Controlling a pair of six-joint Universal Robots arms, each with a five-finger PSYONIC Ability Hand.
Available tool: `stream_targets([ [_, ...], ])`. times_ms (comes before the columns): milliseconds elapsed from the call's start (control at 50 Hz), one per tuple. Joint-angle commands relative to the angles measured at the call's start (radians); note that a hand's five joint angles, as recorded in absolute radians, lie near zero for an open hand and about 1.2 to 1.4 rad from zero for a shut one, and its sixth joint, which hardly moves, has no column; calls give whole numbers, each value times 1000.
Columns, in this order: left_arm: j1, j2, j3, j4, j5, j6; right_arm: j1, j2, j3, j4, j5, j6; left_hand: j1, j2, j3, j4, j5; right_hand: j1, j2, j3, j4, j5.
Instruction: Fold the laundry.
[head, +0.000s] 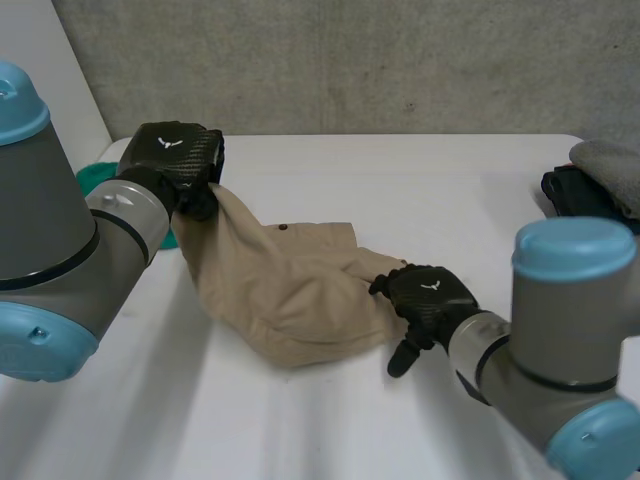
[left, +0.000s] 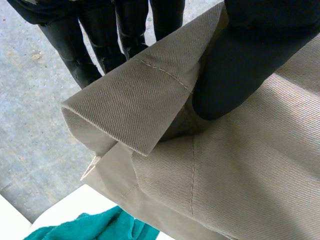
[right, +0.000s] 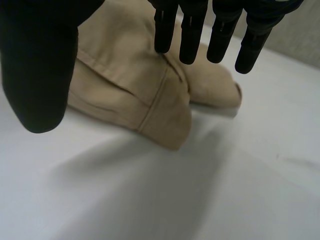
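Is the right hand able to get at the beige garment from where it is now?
Probably yes. The right hand is open at the edge of the beige garment on the table, with nothing between them; the left hand pinches its other end, lifted.

- Green cloth (head: 93, 180) at the table's (head: 420, 175) left edge: mostly hidden behind the left arm (head: 60, 250).
- Dark and grey clothes pile (head: 600, 180) at the table's right edge: cut off.
- Dark dot (head: 283, 228) on the tan garment (head: 290, 290): too small to tell.
- Left hand (head: 175, 155): fingertips hidden behind the pinched hem.
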Motion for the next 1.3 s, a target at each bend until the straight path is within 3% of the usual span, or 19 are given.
stream_targets([
  [20, 4, 27, 2, -26, -12, -26, 49, 101, -41, -175, 130, -35, 219, 200, 209, 200, 253, 47, 33, 83, 61, 109],
  [80, 6, 38, 4, -31, -12, -35, 62, 150, -73, -166, 133, -37, 219, 200, 209, 200, 253, 129, 115, 165, 143, 191],
  [140, 17, 48, 4, -38, -12, -48, 76, 175, -91, -154, 139, -37, 219, 200, 209, 200, 253, 577, 563, 613, 591, 639],
  [160, 18, 52, 2, -45, -12, -55, 78, 175, -91, -154, 143, -41, 219, 200, 209, 200, 253, 1017, 1004, 1054, 1031, 1080],
  [280, 30, 70, -16, -81, -7, -80, 32, 69, -90, -146, 156, -49, 219, 200, 209, 200, 253, 1043, 1029, 1079, 1057, 1105],
  [360, 50, 93, -35, -121, 3, -95, -45, -69, -91, -76, 114, -99, 219, 200, 209, 200, 253, 1043, 1029, 1079, 1057, 1105],
  [460, 63, 119, -53, -202, 36, -97, -163, -244, -157, 192, -2, -306, 219, 200, 209, 200, 253, 1043, 1029, 1079, 1057, 1105],
  [540, 52, 116, -68, -285, 89, -97, -204, -307, -223, 414, -37, -435, 219, 200, 209, 200, 253, 1043, 1029, 1079, 1057, 1105],
  [660, 17, 47, -62, -327, 114, -91, -218, -237, -300, 586, -48, -505, 219, 200, 209, 200, 253, 1043, 1029, 1079, 1057, 1105],
  [740, 24, -57, 8, -244, 73, -91, -212, -122, -381, 543, -44, -503, 219, 200, 209, 200, 253, 1043, 1029, 1079, 1057, 1105],
  [820, 23, -123, 164, -88, 43, -89, -204, -23, -521, 357, 7, -465, 219, 200, 209, 200, 253, 1043, 1029, 1079, 1057, 1105],
  [920, 32, -120, 344, 182, 34, -98, -206, -37, -605, -60, 139, -362, 219, 200, 209, 200, 253, 1043, 1029, 1079, 1057, 1105],
  [1000, 40, -80, 372, 372, 14, -120, -207, -94, -587, -332, 134, -305, 219, 200, 209, 200, 253, 1043, 1029, 1079, 1057, 1105],
  [1060, 43, -77, 370, 403, -6, -121, -207, -103, -581, -346, 117, -307, 219, 200, 209, 200, 253, 1043, 1029, 1079, 1057, 1105],
  [1300, 56, -187, 139, 238, 2, -161, -186, 7, -435, -39, 16, -322, 219, 200, 209, 200, 253, 1043, 1029, 1079, 1057, 1105],
])
